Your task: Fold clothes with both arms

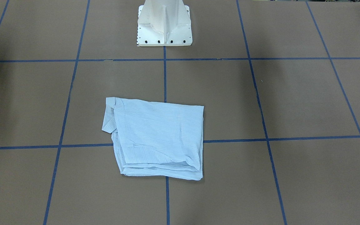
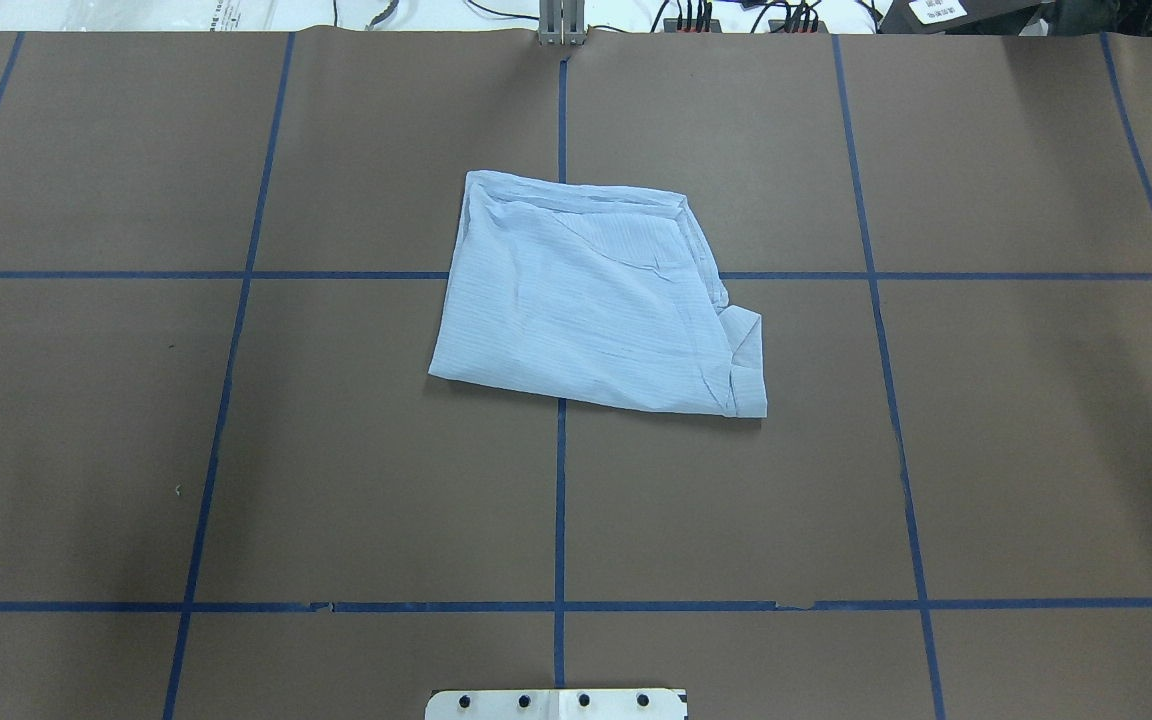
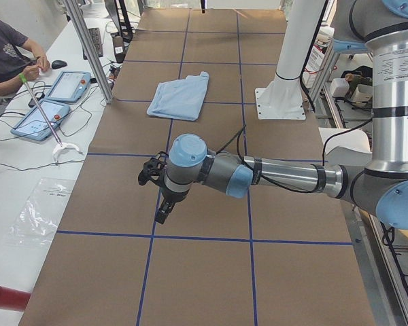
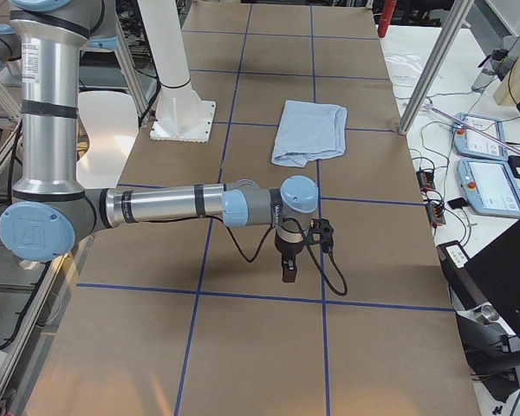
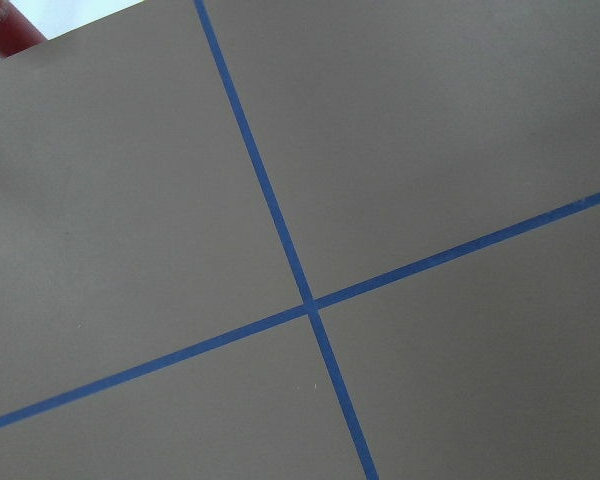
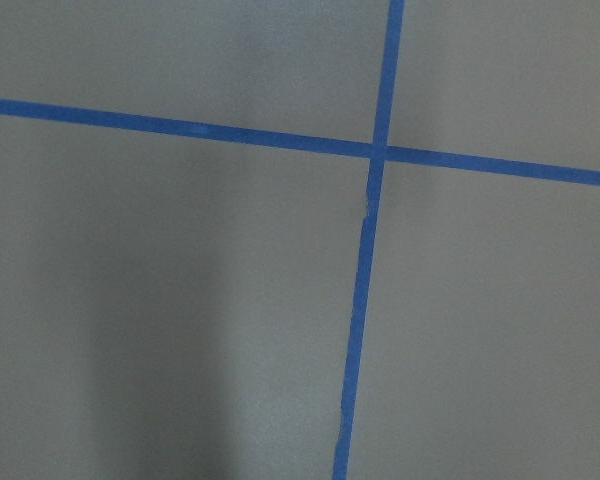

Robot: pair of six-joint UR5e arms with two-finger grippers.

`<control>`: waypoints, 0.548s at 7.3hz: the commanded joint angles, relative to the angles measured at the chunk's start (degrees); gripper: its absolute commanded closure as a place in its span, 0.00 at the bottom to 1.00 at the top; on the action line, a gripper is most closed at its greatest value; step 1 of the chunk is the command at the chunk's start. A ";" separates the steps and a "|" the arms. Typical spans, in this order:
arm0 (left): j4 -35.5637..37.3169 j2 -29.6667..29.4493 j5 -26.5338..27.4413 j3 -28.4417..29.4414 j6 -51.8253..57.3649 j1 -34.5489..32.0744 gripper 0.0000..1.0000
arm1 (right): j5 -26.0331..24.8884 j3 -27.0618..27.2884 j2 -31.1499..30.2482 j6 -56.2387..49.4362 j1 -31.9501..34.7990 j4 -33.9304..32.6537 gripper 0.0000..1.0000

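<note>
1. The left arm (image 3: 285,175) reaches out level over the left end of the table (image 2: 336,450), well apart from the shirt. The left gripper (image 3: 164,207) points down above the brown cover. Only the side view catches this claw, so I cannot tell whether it is spread or pressed together. Its wrist view shows brown cover and a crossing of blue tape (image 5: 310,303).
2. The shirt (image 2: 586,300) lies in the middle of the table, folded into a rough, flat rectangle. It straddles the centre tape line and the far cross line, with layered edges along its far side. A small corner sticks out at its near right.
3. The white pedestal (image 1: 164,25) stands on the near side of the shirt, apart from it.
4. The right arm (image 4: 173,206) stretches level over the right end of the table. The right gripper (image 4: 289,270) hangs pointing down, well apart from the shirt. Again I cannot tell the claw's state.
</note>
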 commanded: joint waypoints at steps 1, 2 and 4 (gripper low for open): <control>1.17 0.20 -0.37 -0.30 -4.23 -0.15 0.01 | 0.30 -0.18 0.23 0.49 -0.03 0.09 0.00; 0.99 0.20 -0.29 0.22 -4.61 -0.06 0.01 | -0.04 0.43 0.67 0.06 -0.03 0.18 0.00; 0.90 0.29 -0.55 0.06 -4.35 0.02 0.01 | -0.13 0.26 0.85 0.93 -0.11 0.09 0.00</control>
